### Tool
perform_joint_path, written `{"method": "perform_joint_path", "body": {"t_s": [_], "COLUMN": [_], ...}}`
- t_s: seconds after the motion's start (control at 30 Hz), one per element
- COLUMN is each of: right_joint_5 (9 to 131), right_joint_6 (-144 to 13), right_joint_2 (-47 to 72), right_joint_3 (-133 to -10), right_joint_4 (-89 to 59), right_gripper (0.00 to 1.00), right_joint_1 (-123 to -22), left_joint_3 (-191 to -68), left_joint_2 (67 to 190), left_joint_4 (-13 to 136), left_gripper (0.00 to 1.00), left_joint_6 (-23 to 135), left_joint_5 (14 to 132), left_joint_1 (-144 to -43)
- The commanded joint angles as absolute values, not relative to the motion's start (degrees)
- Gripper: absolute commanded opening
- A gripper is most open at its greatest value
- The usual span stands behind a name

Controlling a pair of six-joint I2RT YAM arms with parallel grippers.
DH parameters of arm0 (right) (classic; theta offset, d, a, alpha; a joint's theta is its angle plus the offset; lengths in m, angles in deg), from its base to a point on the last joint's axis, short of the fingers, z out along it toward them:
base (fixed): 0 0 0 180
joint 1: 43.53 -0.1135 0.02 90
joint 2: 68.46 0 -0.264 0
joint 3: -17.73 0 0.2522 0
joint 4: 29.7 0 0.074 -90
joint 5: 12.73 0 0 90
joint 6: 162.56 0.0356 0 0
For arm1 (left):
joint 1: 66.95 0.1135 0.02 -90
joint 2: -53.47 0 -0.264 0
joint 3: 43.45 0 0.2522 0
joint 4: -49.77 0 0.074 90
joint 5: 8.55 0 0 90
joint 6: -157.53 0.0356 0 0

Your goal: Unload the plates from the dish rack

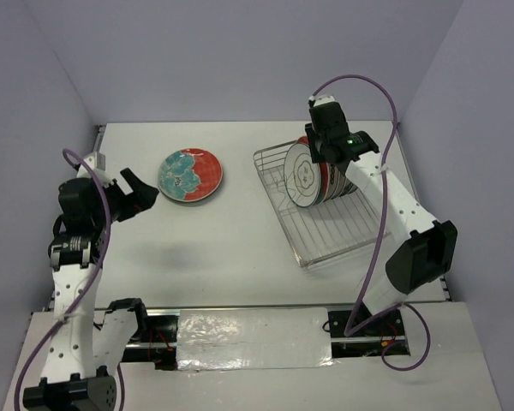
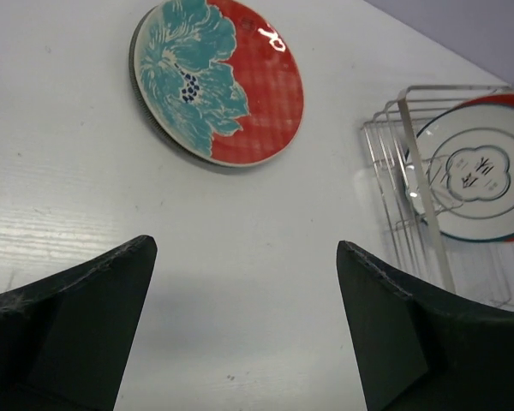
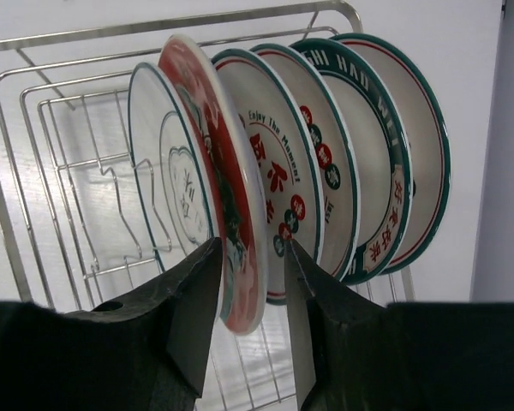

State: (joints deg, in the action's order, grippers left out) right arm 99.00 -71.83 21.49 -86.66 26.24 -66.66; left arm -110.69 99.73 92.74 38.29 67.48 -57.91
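The silver wire dish rack (image 1: 325, 241) stands at the right and holds several upright plates (image 1: 313, 175). My right gripper (image 1: 319, 158) is over them. In the right wrist view it (image 3: 251, 248) straddles the rim of a red flowered plate (image 3: 212, 150), second in the row. The left finger touches the plate and a small gap stays at the right finger. A white plate (image 3: 167, 184) stands in front of it and several dark-rimmed white plates (image 3: 325, 158) behind. Another red flowered plate (image 1: 190, 175) lies flat on the table. My left gripper (image 1: 139, 193) is open and empty just left of it.
The left wrist view shows the flat red plate (image 2: 218, 81) ahead of the open left gripper (image 2: 244, 248), with the rack (image 2: 394, 197) and a white plate (image 2: 480, 171) at the right. The rack's rim (image 3: 86, 36) has straight sides round the plates. Enclosure walls stand close on three sides.
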Motion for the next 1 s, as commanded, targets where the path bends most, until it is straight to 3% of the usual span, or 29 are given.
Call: {"method": "perform_joint_path", "body": {"t_s": [0.0, 0.27, 0.7, 0.97], "right_joint_5": [100.81, 100.02, 105.39, 106.71], "right_joint_6": [-74.49, -75.55, -76.60, -77.74], "right_joint_2": [24.35, 28.12, 27.61, 23.30], "right_joint_3": [-89.37, -87.88, -89.37, -96.65], "right_joint_4": [23.44, 20.63, 21.07, 24.14], "right_gripper": [0.42, 0.36, 0.00, 0.00], "right_joint_1": [-65.94, -64.88, -65.06, -65.23], "left_joint_3": [-106.44, -103.18, -102.04, -102.12], "left_joint_2": [96.63, 95.04, 95.48, 96.18], "left_joint_4": [91.66, 90.25, 89.37, 89.98], "left_gripper": [0.99, 1.00, 1.00, 1.00], "left_joint_6": [43.00, 43.09, 42.65, 42.65], "left_joint_5": [66.25, 65.02, 65.02, 65.63], "left_joint_1": [-58.25, -58.86, -59.57, -60.18]}}
